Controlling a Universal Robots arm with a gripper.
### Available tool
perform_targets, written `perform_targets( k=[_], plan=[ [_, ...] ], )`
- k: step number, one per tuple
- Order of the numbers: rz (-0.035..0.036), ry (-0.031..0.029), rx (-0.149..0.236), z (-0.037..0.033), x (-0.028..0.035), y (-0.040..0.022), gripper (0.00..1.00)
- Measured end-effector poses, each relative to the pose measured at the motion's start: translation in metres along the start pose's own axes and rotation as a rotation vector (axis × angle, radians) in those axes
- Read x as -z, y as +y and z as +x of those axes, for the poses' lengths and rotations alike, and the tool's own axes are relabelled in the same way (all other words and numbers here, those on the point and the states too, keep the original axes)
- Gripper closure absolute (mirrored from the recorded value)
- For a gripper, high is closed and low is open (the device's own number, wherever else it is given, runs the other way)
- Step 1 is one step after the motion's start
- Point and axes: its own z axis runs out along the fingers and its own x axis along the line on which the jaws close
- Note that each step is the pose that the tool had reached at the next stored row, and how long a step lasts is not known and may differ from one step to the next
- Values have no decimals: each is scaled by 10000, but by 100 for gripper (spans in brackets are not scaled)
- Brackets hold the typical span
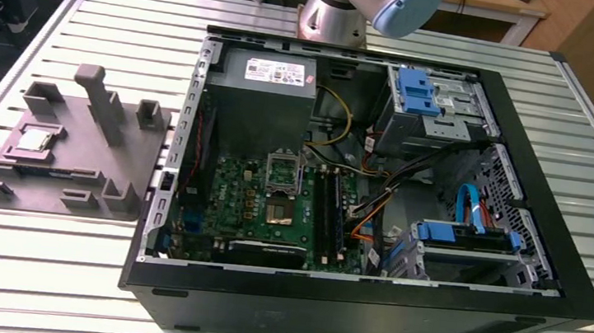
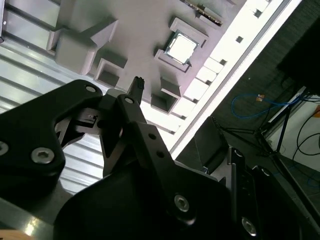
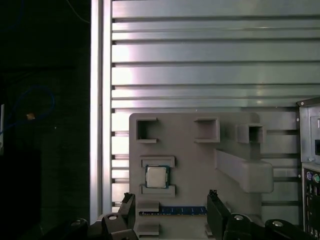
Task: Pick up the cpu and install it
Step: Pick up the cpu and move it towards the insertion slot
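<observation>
The cpu (image 1: 37, 139) is a small silvery square chip lying flat in a recess of the grey fixture tray (image 1: 109, 167), at the exterior view's left, outside the computer case. Both wrist views look down on the cpu (image 3: 156, 176) (image 2: 181, 47) from well above. My gripper (image 3: 170, 199) hangs open over the tray, its two dark fingers (image 3: 214, 200) spread wide with nothing between them. The chip lies a little to one side of the gap's middle. One fingertip (image 2: 137, 84) points toward the tray. The metal-framed socket (image 1: 284, 167) sits on the green motherboard (image 1: 238, 198).
The open black computer case (image 1: 554, 243) lies on the slatted metal table (image 1: 124, 24), with a grey power-supply box (image 1: 267, 76), blue drive brackets (image 1: 421, 92) and loose cables inside. A blue-edged strip (image 3: 172, 211) rests in the tray. Tall grey posts (image 1: 99, 100) rise from the tray.
</observation>
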Motion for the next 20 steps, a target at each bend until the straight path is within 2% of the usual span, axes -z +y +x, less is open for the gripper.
perform_targets(
  k=[4, 10, 20],
  plan=[
    [1, 5, 96, 46, -60, -16, 33],
    [4, 25, 205, 49, -166, -34, 33],
    [3, 25, 212, 49, -179, -41, 33]
  ],
)
